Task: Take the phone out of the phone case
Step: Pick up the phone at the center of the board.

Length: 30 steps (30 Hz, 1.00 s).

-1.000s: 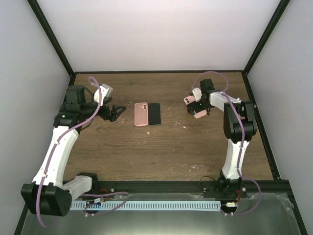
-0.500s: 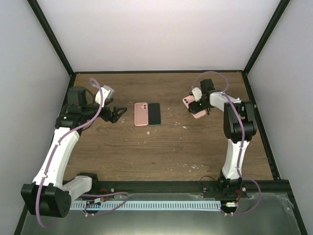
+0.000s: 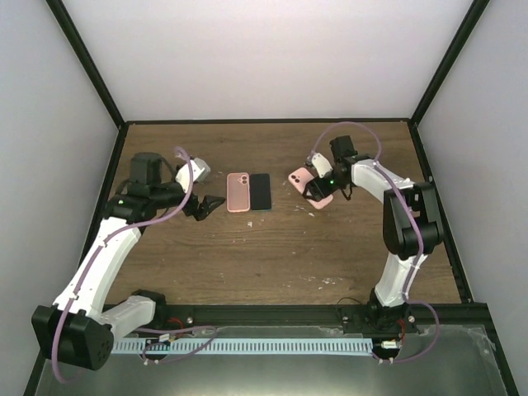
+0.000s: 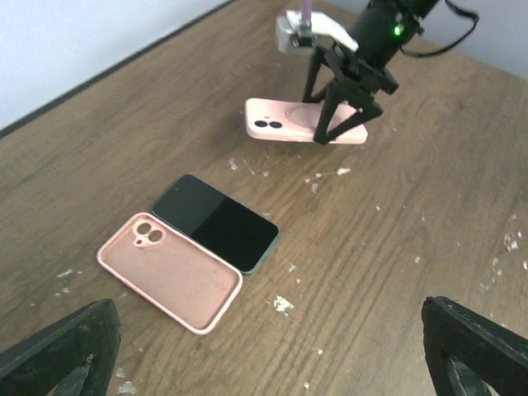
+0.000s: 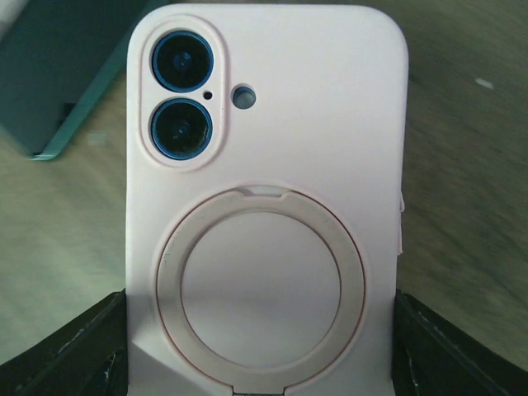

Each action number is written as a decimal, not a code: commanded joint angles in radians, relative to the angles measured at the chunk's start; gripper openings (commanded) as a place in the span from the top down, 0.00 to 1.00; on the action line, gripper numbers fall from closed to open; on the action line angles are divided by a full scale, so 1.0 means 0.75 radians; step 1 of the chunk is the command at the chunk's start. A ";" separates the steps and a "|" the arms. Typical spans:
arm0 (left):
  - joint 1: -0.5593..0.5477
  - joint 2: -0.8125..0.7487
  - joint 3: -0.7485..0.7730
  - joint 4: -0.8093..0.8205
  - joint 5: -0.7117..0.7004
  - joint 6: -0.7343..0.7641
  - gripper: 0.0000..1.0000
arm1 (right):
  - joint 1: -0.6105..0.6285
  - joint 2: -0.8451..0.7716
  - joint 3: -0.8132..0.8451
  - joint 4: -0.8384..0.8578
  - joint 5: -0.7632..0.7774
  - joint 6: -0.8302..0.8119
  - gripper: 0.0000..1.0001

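Note:
My right gripper [image 3: 318,188] is shut on a pink phone case with a phone in it [image 3: 304,183]. It holds it by the long edges, back up, low over the table. In the right wrist view the case [image 5: 264,206] fills the frame between my fingers [image 5: 66,346], showing two blue camera lenses and a round ring. It also shows in the left wrist view [image 4: 280,122]. My left gripper [image 3: 216,203] is open and empty, left of an empty pink case [image 3: 238,192] and a bare dark phone [image 3: 261,191] lying side by side.
The empty pink case [image 4: 169,271] and the dark phone [image 4: 216,221] lie touching between the two grippers. White flecks dot the wooden table [image 3: 272,247]. Black frame posts and white walls bound the table at the back and sides.
My right gripper has carried the cased phone leftward toward the table's middle. My left gripper has moved right, closer to the empty case.

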 commanded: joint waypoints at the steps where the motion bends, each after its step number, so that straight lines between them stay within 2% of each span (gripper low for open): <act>1: -0.033 0.016 -0.044 -0.065 0.081 0.193 0.00 | 0.077 -0.136 -0.023 -0.060 -0.269 -0.026 0.52; 8: -0.054 0.041 -0.060 -0.174 0.199 0.508 0.03 | 0.211 -0.191 -0.045 -0.188 -0.634 -0.007 0.52; 16: -0.080 0.007 -0.103 -0.262 0.232 0.956 0.14 | 0.426 -0.214 -0.092 -0.240 -0.825 -0.015 0.52; 23: -0.158 0.003 -0.102 -0.518 0.198 1.389 0.18 | 0.535 -0.192 -0.057 -0.306 -0.966 -0.039 0.53; 25: -0.180 -0.008 -0.128 -0.510 0.175 1.430 0.19 | 0.554 -0.184 -0.047 -0.320 -0.991 -0.046 0.53; 30: -0.202 -0.005 -0.167 -0.403 0.167 1.372 0.26 | 0.591 -0.161 -0.013 -0.384 -1.069 -0.084 0.53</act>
